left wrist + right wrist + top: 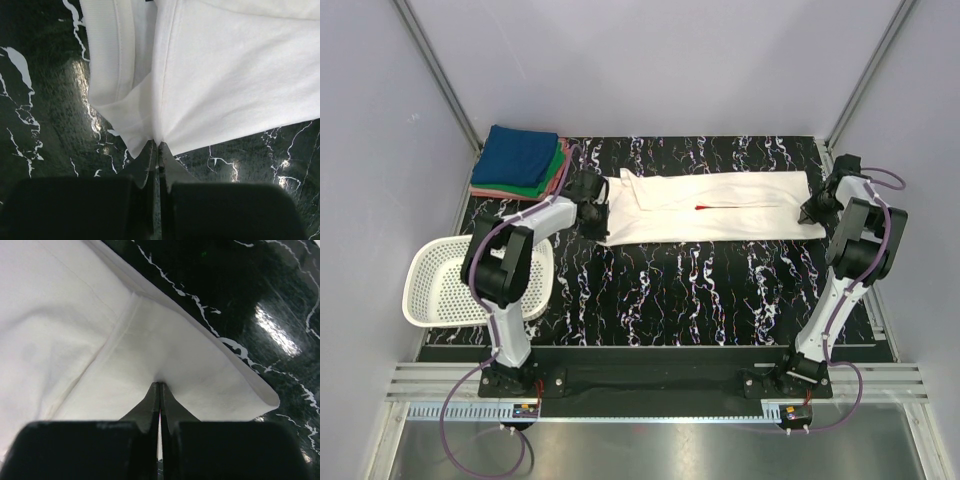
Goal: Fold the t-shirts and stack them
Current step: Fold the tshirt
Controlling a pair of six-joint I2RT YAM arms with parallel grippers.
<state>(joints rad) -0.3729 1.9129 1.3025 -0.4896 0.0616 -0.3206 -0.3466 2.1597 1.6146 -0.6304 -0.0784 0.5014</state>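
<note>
**Both grippers pinch opposite ends of the long-folded white shirt**

The white cloth t-shirt [705, 205] lies as a long band across the far half of the black marble-patterned table [700, 290], running from 9 o'clock to 3 o'clock in the top view. A thin red sliver of print [705, 207] shows at its middle fold.

The left gripper [155, 147] sits at the band's 9 o'clock end, beside the ribbed collar. Its fingers are pressed together on a corner of white cloth. The right gripper [160, 386] sits at the 3 o'clock end. Its fingers are likewise closed tight, pinching the layered hem edge.

A stack of folded shirts [520, 160], blue on top with green and pink-red edges below, rests at the table's 10 o'clock corner, near the collar end. A white plastic mesh basket [445, 285] hangs over the table edge at 8 o'clock, beside the left arm.
</note>
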